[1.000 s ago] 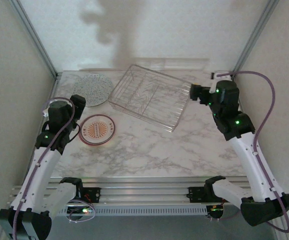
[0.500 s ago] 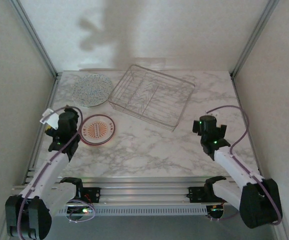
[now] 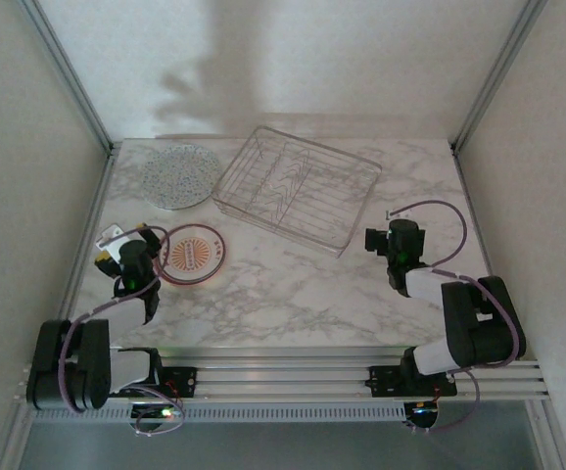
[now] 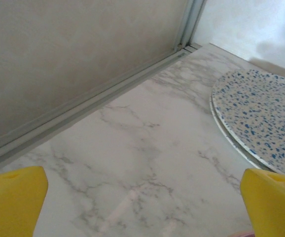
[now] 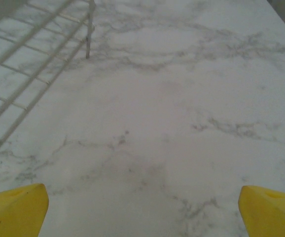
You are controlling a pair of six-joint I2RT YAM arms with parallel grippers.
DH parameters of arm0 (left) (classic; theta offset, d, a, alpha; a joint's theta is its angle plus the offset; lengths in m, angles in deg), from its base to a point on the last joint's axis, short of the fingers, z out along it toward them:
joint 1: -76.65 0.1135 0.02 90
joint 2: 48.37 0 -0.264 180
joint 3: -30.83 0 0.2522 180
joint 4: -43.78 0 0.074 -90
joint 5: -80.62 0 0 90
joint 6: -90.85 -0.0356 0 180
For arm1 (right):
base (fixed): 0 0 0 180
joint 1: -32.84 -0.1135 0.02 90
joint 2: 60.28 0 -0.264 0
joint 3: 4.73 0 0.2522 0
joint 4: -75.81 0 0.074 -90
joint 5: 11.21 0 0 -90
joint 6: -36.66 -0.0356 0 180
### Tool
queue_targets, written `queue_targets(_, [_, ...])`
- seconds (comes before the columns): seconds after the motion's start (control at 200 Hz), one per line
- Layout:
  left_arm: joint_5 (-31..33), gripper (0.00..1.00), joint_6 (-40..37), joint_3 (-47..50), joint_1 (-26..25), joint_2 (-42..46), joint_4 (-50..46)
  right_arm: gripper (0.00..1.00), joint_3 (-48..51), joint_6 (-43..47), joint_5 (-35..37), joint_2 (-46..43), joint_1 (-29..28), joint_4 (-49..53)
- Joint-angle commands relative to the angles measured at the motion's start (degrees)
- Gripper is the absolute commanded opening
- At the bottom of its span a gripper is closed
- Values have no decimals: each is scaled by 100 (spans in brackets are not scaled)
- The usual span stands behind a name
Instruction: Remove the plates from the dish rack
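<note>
On marble worktop (image 3: 293, 284), left side: left jaws wide apart, white blue-speckled round plate (image 4: 261, 118) flat on their far-right. Right jaws apart too, silvery wire dish rack (image 3: 298, 186) far-left.

white grey-veined marble tabletop (image 3: 293, 284), enclosed by pale walls (image 3: 28, 147) and metal corner posts (image 3: 68, 73)

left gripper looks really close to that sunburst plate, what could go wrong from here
1. The open left gripper hovers beside the sunburst plate; a swing down toward it could shove the plate across the table.
2. The right gripper, also open, points past the near corner of the dish rack; a forward move might snag the wire.
</note>
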Motion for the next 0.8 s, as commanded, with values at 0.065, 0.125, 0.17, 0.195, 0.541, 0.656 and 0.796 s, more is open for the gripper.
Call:
queue_targets(0.065, [-795,100,-193,164,133,-480,1646,99,547,-1,-878,376,507,-1888])
queue_targets(0.125, [-952,100,-222,159,157,-614,1910,99,671,45,-985,593,515,-2380])
queue_targets(0.17, [-1073,100,-326,146,155,-752,2092,99,584,26,-992,508,511,-2038])
queue_targets(0.195, [-1095,99,-379,161,163,-838,2242,99,560,23,-942,540,518,-2075])
queue_targets(0.541, [-1466,100,-786,721,-53,-1456,3895,99,513,-109,-655,555,532,-1988])
queue_targets(0.656, [-1265,99,-745,647,-104,-1595,3822,99,508,-109,-650,551,540,-1988])
queue_targets(0.796, [-1235,99,-849,451,-155,-1726,3684,99,521,-100,-655,552,538,-1991])
